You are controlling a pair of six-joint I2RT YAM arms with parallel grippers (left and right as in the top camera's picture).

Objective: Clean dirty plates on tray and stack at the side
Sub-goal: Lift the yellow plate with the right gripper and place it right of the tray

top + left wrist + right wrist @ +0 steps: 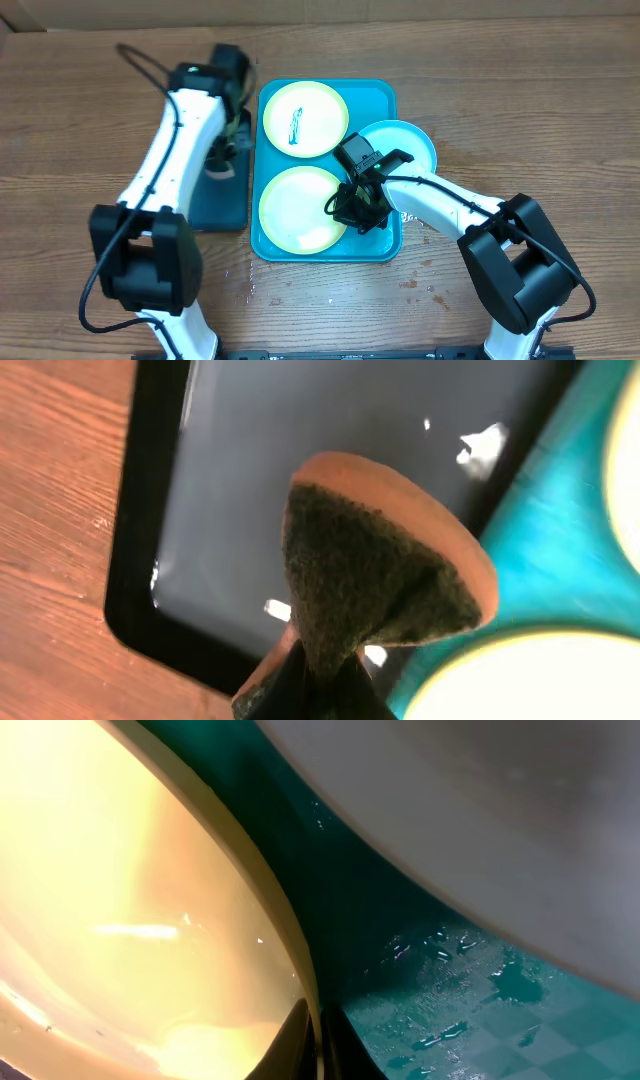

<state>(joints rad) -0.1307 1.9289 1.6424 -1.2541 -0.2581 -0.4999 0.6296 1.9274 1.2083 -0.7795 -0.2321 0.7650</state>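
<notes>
Left gripper (312,695) is clamped on a sponge (370,560) over the black tray (300,450) at 9 o'clock. Right gripper (315,1038) pinches the 6 o'clock plate (295,208) by its rim on the tray (380,95). Smeared plate (305,118) sits at 12, blue plate (408,140) at 2.

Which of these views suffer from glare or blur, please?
Overhead: sharp and evenly lit across the turquoise plastic tray. Left wrist: white glare patches on the glossy black tray; the brown-backed green scouring pad slightly soft. Right wrist: the yellow-green rimmed plate washed out and blurred.
</notes>
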